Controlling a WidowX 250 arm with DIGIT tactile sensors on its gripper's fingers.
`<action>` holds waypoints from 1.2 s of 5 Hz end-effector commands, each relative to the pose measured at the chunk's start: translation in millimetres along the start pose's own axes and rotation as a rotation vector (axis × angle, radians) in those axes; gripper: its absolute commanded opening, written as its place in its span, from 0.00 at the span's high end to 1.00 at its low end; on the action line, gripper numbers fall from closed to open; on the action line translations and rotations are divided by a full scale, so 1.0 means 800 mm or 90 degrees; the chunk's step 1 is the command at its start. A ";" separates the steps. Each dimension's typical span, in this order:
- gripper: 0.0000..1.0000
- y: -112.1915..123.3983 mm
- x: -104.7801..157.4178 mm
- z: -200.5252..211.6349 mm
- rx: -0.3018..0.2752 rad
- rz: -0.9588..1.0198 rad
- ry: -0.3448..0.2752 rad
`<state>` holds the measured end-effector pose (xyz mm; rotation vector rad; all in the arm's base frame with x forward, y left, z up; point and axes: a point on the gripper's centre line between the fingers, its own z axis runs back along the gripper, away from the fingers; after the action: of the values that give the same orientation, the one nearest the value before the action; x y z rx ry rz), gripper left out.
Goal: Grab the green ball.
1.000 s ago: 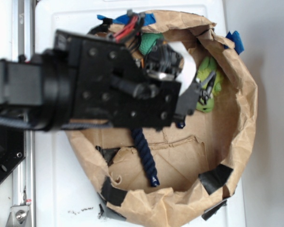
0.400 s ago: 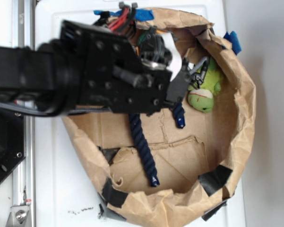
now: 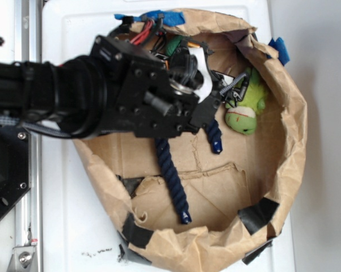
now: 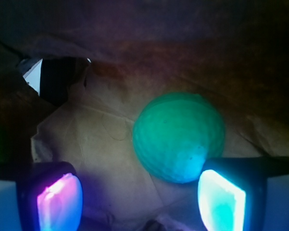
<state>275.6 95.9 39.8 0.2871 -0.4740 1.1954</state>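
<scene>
The green ball [image 4: 179,137] is round and finely textured. In the wrist view it lies on brown paper just ahead of my gripper [image 4: 139,202], nearer the right pad [image 4: 220,199] than the left pad [image 4: 60,202]. The jaws stand wide apart with nothing between them, and the ball's lower right edge is close to the right pad. In the exterior view my black arm [image 3: 136,96] reaches over the upper left of the paper bag and hides most of the ball. Only a sliver of green [image 3: 172,46] shows at the wrist's top edge.
The crumpled brown paper bag [image 3: 292,141] forms a walled ring patched with black tape [image 3: 260,212]. Inside lie a lime-green plush toy [image 3: 244,110] at the right and a dark blue rope [image 3: 173,175] in the middle. Blue tape [image 3: 281,50] marks the rim.
The arm has drawn back to the left and up toward the bag's upper left wall, uncovering the plush toy and more of the rope.
</scene>
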 end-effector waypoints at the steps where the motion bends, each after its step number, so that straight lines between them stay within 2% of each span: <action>1: 0.00 0.017 0.021 0.010 -0.012 0.031 -0.008; 5: 0.00 0.015 0.026 0.008 0.002 0.040 -0.006; 6: 0.00 0.018 0.027 0.010 0.028 0.052 -0.002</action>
<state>266.0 101.5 41.6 0.3261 -0.4232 1.2629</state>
